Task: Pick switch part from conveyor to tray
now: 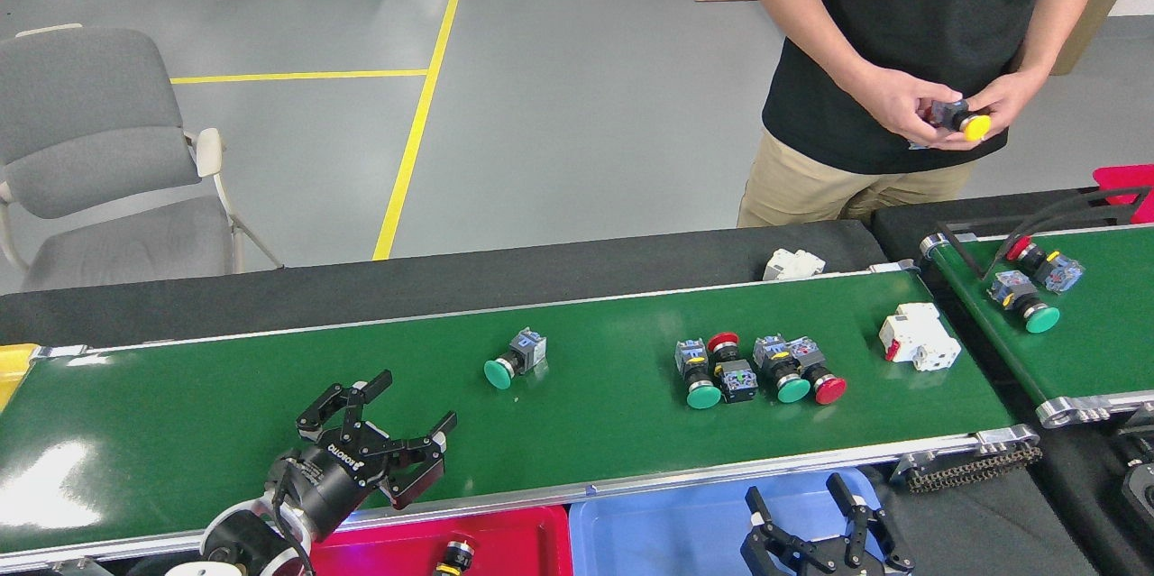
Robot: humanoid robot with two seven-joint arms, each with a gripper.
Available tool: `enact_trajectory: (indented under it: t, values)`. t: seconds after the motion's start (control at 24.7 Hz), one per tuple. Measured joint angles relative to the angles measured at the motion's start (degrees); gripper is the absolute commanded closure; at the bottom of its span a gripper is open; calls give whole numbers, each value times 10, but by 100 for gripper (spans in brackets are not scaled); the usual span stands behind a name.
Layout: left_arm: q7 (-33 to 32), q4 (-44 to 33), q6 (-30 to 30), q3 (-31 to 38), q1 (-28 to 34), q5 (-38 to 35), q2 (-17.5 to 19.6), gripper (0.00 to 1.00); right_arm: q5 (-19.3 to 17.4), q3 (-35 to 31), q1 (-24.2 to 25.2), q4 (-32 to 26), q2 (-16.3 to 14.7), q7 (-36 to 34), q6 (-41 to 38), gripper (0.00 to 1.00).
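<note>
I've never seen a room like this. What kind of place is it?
Probably a factory or robot test workshop: a long glossy dark-green conveyor belt carries coloured push-button switches, and yellow lines mark the grey concrete floor.

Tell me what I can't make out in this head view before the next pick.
- Red tray: cut off by the bottom edge; only the top of one switch part shows.
- Blue tray: partly behind the right gripper; contents unclear.
- Part with a yellow cap: mostly covered by the person's hands.
- Clustered switches on the conveyor: too small to tell whether they touch.
</note>
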Motion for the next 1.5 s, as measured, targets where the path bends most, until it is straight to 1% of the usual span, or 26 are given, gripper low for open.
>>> enact_trajectory:
  t: [0.12,0.28,0.36,0.49,0.61,0.69,0.77,0.81,0.85,0.89,0.97,1.09,1.13,1.22,1.3,1.38,1.42,1.46,1.5]
  values:
    - [0,58,1,-16,-44,0,-1,0,39,38,-33,20,3,15,11,1]
    - [-1,93,3,-19,-69,0,-2,0,73,76,-86,72,26,37,25,1]
    - [-1,102,3,-19,-70,0,-2,0,81,107,-117,100,28,39,57,1]
    - [-1,106,1,-20,-70,0,-4,0,81,160,-158,139,28,41,108,1]
    - [-1,122,-2,-20,-81,0,-6,3,81,182,-176,165,28,43,132,1]
    - [-1,140,5,-20,-95,0,-12,11,81,185,-177,169,28,43,138,1]
    - [-3,159,18,-20,-107,0,-19,28,81,186,-179,171,28,43,140,1]
    - [-3,165,21,-20,-110,0,-20,41,81,186,-181,172,28,43,140,1]
    - [-3,170,24,-20,-110,0,-20,57,81,187,-183,175,29,43,140,1]
    - [-2,174,25,-20,-110,0,-20,68,81,188,-186,180,29,43,140,1]
    - [-1,177,26,-20,-110,0,-20,79,81,191,-196,191,34,43,141,1]
    - [2,178,28,-20,-110,3,-20,89,81,196,-218,213,35,43,142,1]
    - [3,178,27,-20,-110,5,-20,90,81,197,-227,225,35,43,143,1]
    - [3,171,6,-19,-110,22,-25,90,80,199,-242,247,35,43,146,1]
    - [5,135,-44,-20,-106,38,-30,88,78,201,-254,270,35,44,166,1]
    - [3,89,-85,-27,-84,43,-31,83,78,203,-267,290,35,44,195,3]
    - [2,66,-95,-29,-61,43,-32,82,78,204,-271,298,35,44,208,9]
    - [0,40,-100,-29,-36,43,-31,80,78,205,-276,306,36,44,219,17]
    - [0,9,-105,-29,-6,43,-29,76,78,205,-280,311,37,44,227,33]
